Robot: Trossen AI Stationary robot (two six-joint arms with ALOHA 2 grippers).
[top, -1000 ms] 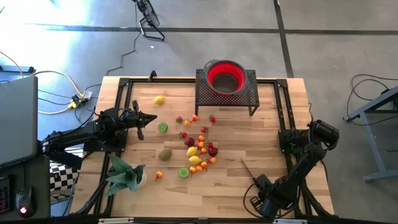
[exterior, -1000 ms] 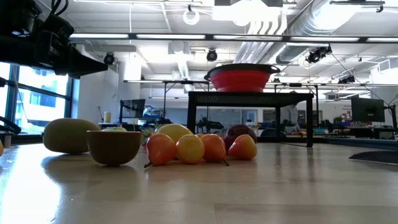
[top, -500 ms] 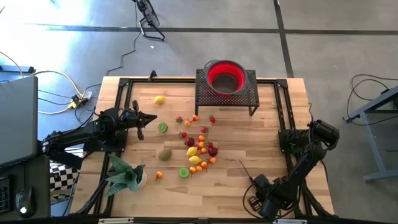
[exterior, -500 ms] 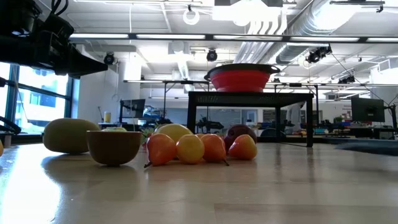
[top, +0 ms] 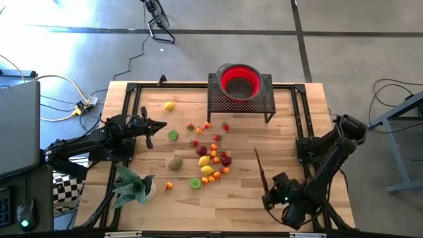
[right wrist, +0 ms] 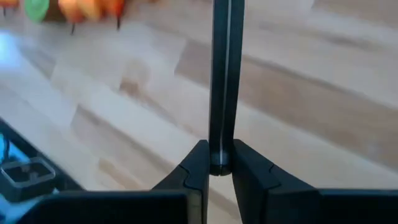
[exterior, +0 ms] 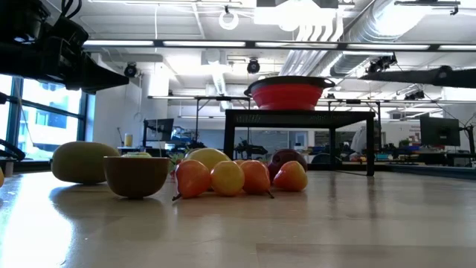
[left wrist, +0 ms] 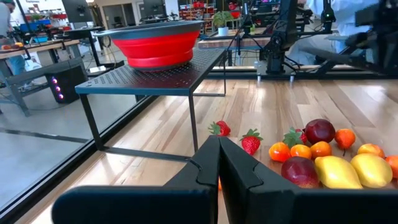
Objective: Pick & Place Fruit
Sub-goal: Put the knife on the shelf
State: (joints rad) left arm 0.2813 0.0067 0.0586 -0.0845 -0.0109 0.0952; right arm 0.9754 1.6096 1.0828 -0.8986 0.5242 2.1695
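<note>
High view: the fruit lies clustered mid-bench, none grasped. The right gripper, clenched on a thin dark knife, hovers near the cluster's right; it must stay shut and carry the knife away. The left gripper waits clenched.

Both arms stood over the desk with their claws shut.

The left arm lay low along the desk's left side, reaching inward from that edge, its left claw pointing toward the desk's middle with the two fingers pressed together and nothing between them. The right arm rose from its base at the desk's right edge and folded back toward the near right corner, its wrist lifted off the desk; the right claw pointed toward the desk's middle, its long thin fingers closed on a thin dark knife.
</note>
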